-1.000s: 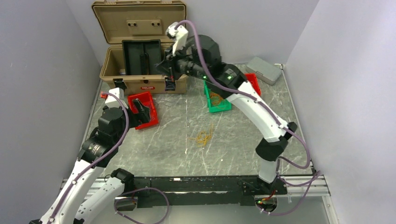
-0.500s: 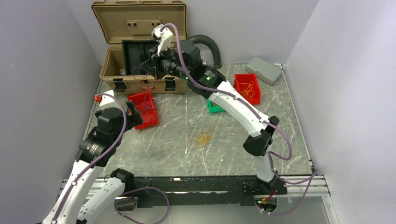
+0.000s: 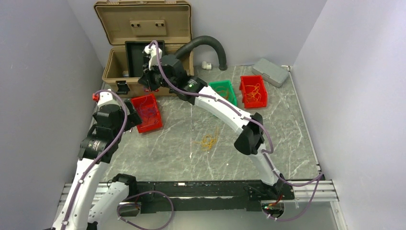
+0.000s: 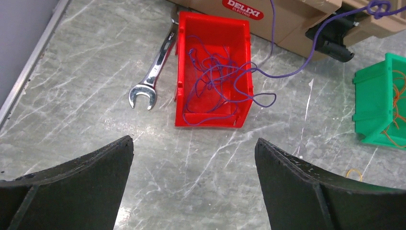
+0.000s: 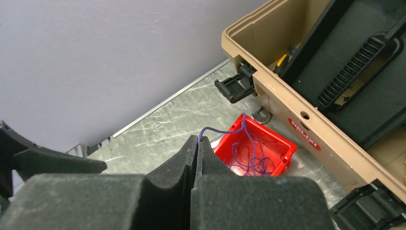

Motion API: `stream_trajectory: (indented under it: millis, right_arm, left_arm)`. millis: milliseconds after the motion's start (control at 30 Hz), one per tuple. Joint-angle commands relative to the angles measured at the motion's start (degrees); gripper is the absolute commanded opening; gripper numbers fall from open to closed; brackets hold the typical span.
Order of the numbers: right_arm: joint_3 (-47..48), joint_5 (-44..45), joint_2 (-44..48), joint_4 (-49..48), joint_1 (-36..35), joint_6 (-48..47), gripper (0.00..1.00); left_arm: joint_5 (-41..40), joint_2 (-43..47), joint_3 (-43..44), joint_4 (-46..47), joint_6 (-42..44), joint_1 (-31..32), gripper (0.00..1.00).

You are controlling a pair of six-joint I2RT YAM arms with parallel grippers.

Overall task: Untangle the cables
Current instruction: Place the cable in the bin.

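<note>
A thin purple cable (image 5: 218,130) rises from the tangle in the left red bin (image 5: 277,140), and my right gripper (image 5: 197,140) is shut on its end. That gripper (image 3: 146,81) hangs above the bin by the toolbox front. The purple tangle (image 4: 215,81) fills the bin (image 4: 182,72), and one strand (image 4: 306,62) runs up and to the right. My left gripper (image 4: 193,140) stands open and empty over bare table, just short of the bin. A loose bundle of orange-yellow cables (image 3: 208,141) lies mid-table.
An open tan toolbox (image 3: 143,48) stands at the back left with a black hose (image 3: 206,42) beside it. A wrench (image 4: 152,79) lies left of the red bin. A green bin (image 3: 225,91) and a second red bin (image 3: 253,91) hold orange wires. A grey box (image 3: 270,72) sits far right.
My right arm has swung left and down by the toolbox front, still shut. The left arm has drawn back slightly from the red bin.
</note>
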State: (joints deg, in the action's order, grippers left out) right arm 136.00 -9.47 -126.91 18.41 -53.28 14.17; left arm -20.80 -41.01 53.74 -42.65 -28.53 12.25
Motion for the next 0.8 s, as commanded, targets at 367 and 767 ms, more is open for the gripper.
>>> stream_trajectory:
  millis: [367, 767]
  right_arm:
    - [-0.1, -1.3, -10.1, -10.8, 0.8, 4.8, 0.0]
    - [-1.9, 7.5, -20.2, -11.7, -0.3, -2.2, 0.0]
  left_arm:
    - [14.6, -3.2, 2.1, 0.7, 3.1, -10.3, 0.99]
    - [23.0, -6.8, 1.1, 2.3, 4.5, -18.7, 0.99]
